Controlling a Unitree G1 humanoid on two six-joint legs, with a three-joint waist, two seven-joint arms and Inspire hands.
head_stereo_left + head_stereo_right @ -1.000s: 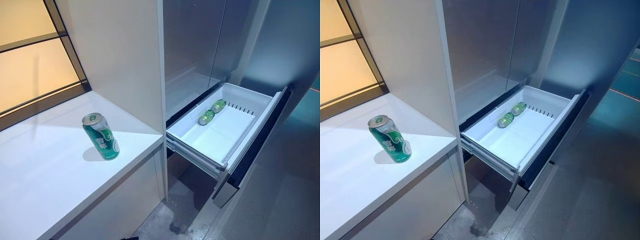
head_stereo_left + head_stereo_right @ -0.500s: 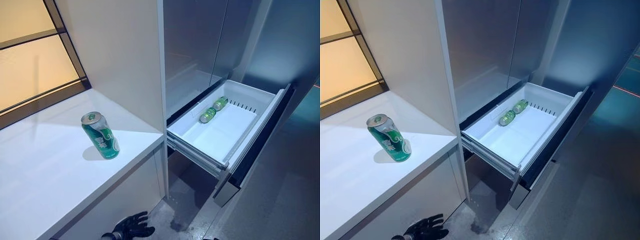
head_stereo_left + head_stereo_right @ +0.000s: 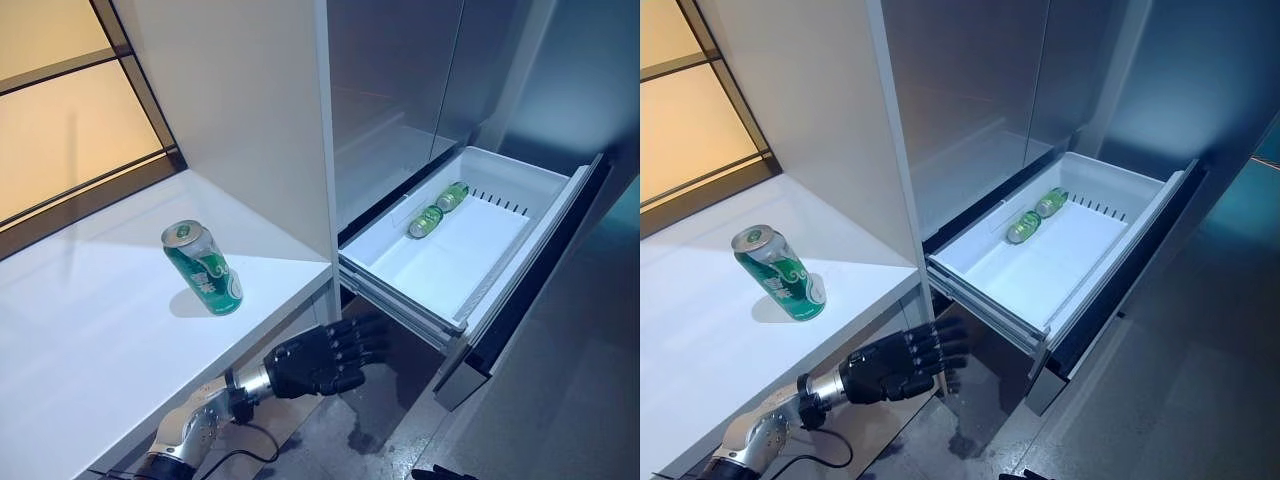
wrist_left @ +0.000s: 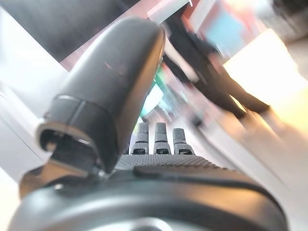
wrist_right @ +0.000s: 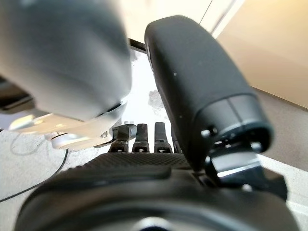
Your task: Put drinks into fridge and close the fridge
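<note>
Warm window glow at left; dim bluish right; left wrist view blurred

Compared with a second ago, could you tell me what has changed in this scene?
The left hand has risen into view below the counter edge, open and empty. The camera shifted slightly. The green can stays upright on the counter; two cans still lie in the open drawer.

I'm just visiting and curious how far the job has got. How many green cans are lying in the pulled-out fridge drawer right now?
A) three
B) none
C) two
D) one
C: two green cans lie end to end along the far side of the open white fridge drawer, while a third green can stands on the white counter, with the left hand open below the counter's edge.
</note>
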